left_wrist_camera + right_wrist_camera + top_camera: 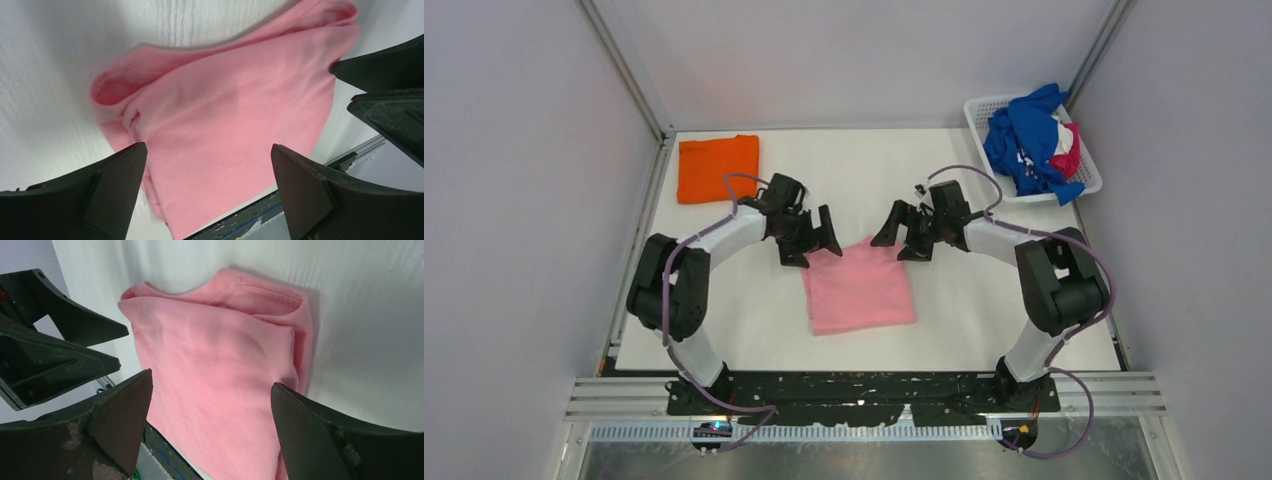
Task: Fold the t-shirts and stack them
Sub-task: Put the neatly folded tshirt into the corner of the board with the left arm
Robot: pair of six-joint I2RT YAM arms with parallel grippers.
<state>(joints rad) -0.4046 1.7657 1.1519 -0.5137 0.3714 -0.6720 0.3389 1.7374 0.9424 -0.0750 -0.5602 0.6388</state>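
A folded light pink t-shirt (858, 288) lies flat in the middle of the table; it also shows in the left wrist view (225, 125) and the right wrist view (225, 385). My left gripper (816, 238) is open and empty, raised over the shirt's far left corner. My right gripper (902, 235) is open and empty, raised over its far right corner. A folded bright orange t-shirt (717, 167) lies at the far left. Royal blue (1024, 135), magenta (1069, 155) and white tees sit bunched in the basket.
A white slatted basket (984, 106) stands at the far right corner. Grey walls and metal frame posts enclose the table. The other gripper's black fingers (385, 95) show at the right of the left wrist view, and at the left of the right wrist view (45, 340).
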